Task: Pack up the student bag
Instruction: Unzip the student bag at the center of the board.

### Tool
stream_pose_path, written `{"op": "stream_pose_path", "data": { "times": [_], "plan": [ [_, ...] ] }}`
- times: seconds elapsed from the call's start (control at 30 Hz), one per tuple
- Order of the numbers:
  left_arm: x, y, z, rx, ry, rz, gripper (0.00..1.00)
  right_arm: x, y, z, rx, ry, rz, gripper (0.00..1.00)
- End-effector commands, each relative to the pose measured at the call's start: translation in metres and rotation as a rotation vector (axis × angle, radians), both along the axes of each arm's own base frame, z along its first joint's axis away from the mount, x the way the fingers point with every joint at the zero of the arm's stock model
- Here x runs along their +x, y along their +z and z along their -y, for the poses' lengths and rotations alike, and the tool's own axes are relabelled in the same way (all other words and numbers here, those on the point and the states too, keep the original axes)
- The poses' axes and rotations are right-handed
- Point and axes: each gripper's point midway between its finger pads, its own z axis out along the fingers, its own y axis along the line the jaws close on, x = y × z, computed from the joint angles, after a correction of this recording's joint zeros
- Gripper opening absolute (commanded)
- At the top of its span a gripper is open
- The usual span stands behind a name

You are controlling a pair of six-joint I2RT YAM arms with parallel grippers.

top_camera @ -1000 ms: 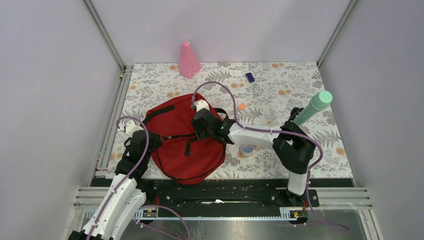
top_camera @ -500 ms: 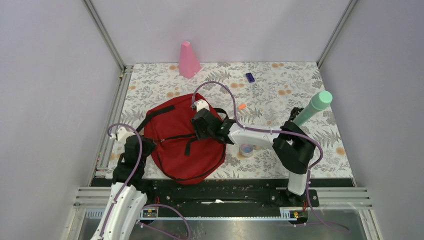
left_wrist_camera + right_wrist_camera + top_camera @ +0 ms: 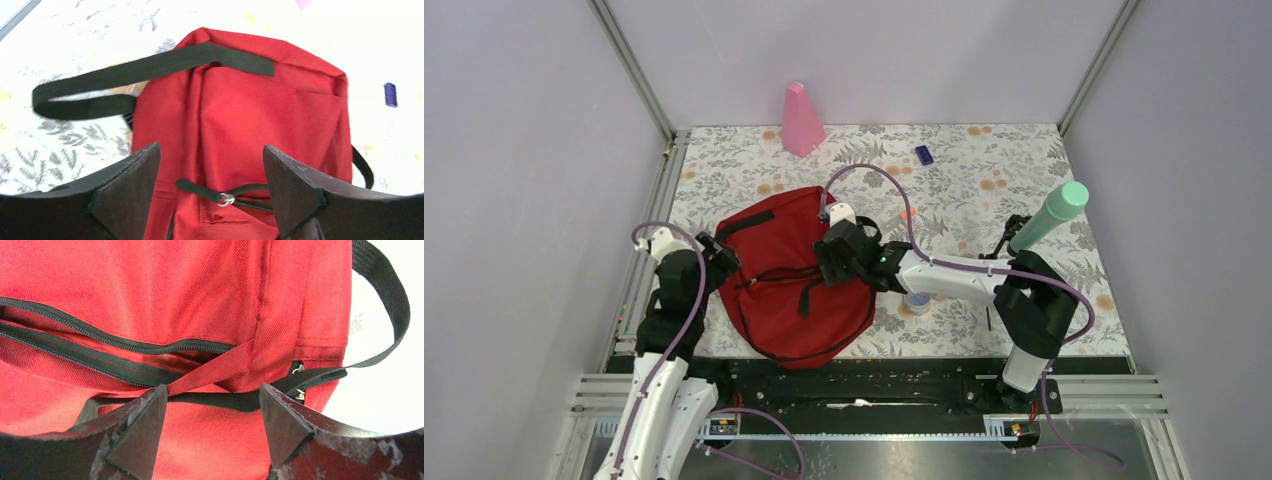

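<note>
Dark red student bag (image 3: 789, 295) lies slumped on the floral tabletop (image 3: 984, 175), near the arms' bases. Left gripper (image 3: 210, 147) at its left edge and right gripper (image 3: 212, 387) over its zipper (image 3: 125, 344): jaws wide apart, empty. Fabric looks soft, light and floppy; a black strap (image 3: 150, 62) or the zipper edge seems the surest hold.

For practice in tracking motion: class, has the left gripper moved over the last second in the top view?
Yes. The left gripper has shifted away from the near rail, towards the left side rail, beside the left edge of the student bag.
</note>
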Motion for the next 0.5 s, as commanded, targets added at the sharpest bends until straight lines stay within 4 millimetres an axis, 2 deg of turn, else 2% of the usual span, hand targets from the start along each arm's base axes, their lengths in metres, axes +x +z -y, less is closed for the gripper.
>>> {"op": "stream_pose_path", "data": {
  "times": [0.0, 0.1, 0.27, 0.33, 0.47],
  "plan": [
    [0.024, 0.042, 0.027, 0.041, -0.198, 0.087, 0.78, -0.004, -0.003, 0.015, -0.040, -0.034, -0.010, 0.73],
    [0.034, 0.041, 0.058, 0.085, -0.399, 0.060, 0.79, -0.007, -0.012, 0.018, -0.056, -0.037, -0.029, 0.72],
    [0.034, 0.022, 0.106, 0.205, -0.689, -0.057, 0.79, -0.008, -0.030, 0.022, -0.085, -0.046, -0.045, 0.70],
    [0.034, 0.014, 0.111, 0.251, -0.741, -0.117, 0.79, -0.009, -0.030, 0.023, -0.084, -0.051, -0.047, 0.70],
    [0.042, 0.006, 0.098, 0.330, -0.696, -0.192, 0.79, -0.010, -0.016, 0.023, -0.051, -0.050, -0.034, 0.71]
  ]
}}
